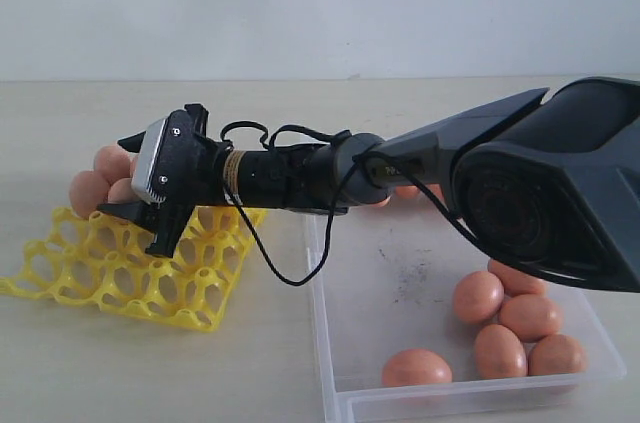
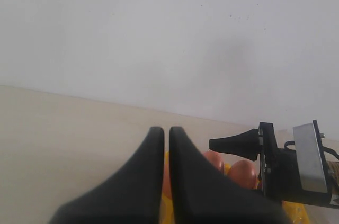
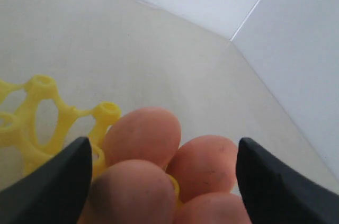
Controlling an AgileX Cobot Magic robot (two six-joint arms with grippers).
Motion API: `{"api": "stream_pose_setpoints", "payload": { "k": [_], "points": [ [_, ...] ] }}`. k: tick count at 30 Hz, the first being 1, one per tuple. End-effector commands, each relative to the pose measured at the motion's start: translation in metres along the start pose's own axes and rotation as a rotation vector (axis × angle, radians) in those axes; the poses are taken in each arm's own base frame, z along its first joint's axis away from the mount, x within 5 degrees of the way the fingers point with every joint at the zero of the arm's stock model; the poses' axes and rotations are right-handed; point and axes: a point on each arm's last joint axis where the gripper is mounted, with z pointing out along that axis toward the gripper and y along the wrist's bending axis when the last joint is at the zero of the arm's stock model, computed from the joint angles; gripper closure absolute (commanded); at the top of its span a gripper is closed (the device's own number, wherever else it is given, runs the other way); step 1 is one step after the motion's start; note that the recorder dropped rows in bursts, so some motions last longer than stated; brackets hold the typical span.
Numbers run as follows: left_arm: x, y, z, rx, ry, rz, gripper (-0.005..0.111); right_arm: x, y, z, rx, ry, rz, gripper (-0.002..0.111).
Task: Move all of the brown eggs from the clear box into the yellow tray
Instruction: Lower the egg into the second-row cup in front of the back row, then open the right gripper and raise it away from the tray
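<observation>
Eggs (image 3: 142, 134), four near fingers (image 3: 53, 181), one tray (image 3: 32, 97)

Left claw (image 2: 165, 131) closed, right claw (image 3: 161, 150) spread wide

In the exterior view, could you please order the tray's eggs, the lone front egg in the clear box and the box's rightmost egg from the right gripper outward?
1. Tray's eggs, left, between the jaws of the open right gripper.
2. Lone front egg, by the near wall of the clear box.
3. Rightmost egg, box's right corner.

Likely a robotics lab: bare pale tabletop (image 1: 90, 383), blank white wall (image 1: 300, 3), robot arm (image 1: 540, 173).
</observation>
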Motion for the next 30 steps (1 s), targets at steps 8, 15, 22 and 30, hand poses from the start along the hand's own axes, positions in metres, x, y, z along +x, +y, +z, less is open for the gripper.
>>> {"api": "stream_pose_setpoints", "payload": {
  "k": [8,15,22,30],
  "points": [
    [-0.001,-0.001,0.000,0.006,-0.005,-0.002,0.103,-0.084,-0.033,-0.016,-0.046,-0.171,0.316,0.083],
    [-0.001,-0.001,0.000,0.006,-0.005,-0.002,0.103,-0.121,-0.037,-0.030,-0.187,-0.109,0.367,0.108],
    [-0.001,-0.001,0.000,0.006,-0.005,-0.002,0.103,-0.140,-0.037,-0.055,-0.270,0.152,0.366,0.108],
    [-0.001,-0.001,0.000,0.006,-0.005,-0.002,0.103,-0.171,-0.035,-0.094,-0.199,0.174,0.349,0.108]
  ]
}}
